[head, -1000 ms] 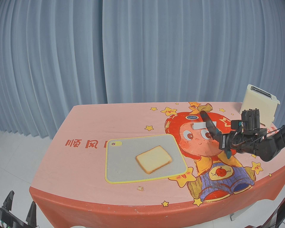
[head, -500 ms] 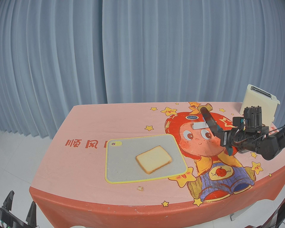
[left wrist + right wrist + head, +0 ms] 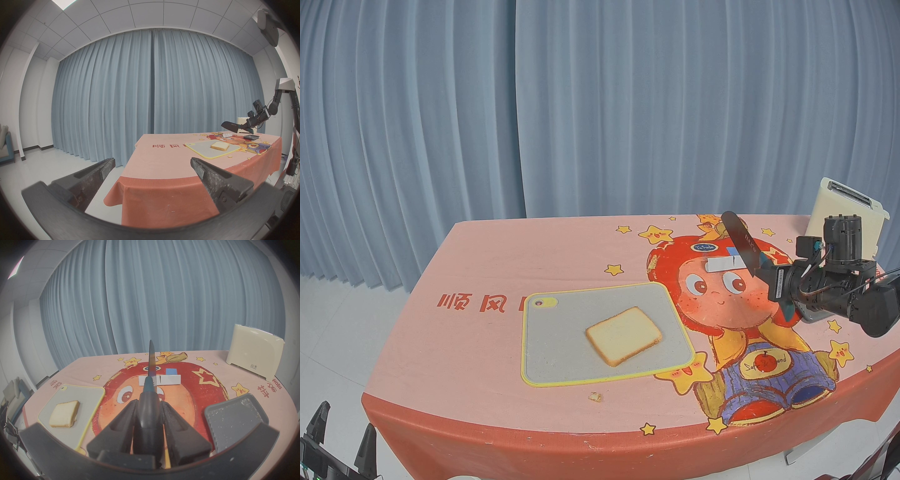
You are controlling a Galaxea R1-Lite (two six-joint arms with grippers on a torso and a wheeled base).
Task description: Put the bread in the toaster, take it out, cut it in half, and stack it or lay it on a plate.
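A toasted bread slice (image 3: 624, 335) lies whole on the grey cutting board (image 3: 556, 344) with a yellow rim, in the middle of the table. My right gripper (image 3: 778, 284) hovers over the table's right side, shut on the handle of a black knife (image 3: 740, 247) whose blade points up and to the far left. The right wrist view has the knife (image 3: 151, 362) edge-on between my fingers (image 3: 122, 421), the bread (image 3: 64, 413) off to one side. The cream toaster (image 3: 845, 219) stands at the far right. My left gripper (image 3: 153, 178) hangs open below the table's near left corner.
A dark grey square plate (image 3: 234, 418) lies beside my right gripper, toward the toaster (image 3: 254, 351). A white knife rest (image 3: 723, 264) with a blue block sits under the blade. A crumb (image 3: 595, 396) lies in front of the board. Curtains hang behind the table.
My right arm has drawn back to the right and lifted a little, carrying the knife with its blade raised higher. Bread, board and left gripper have not moved.
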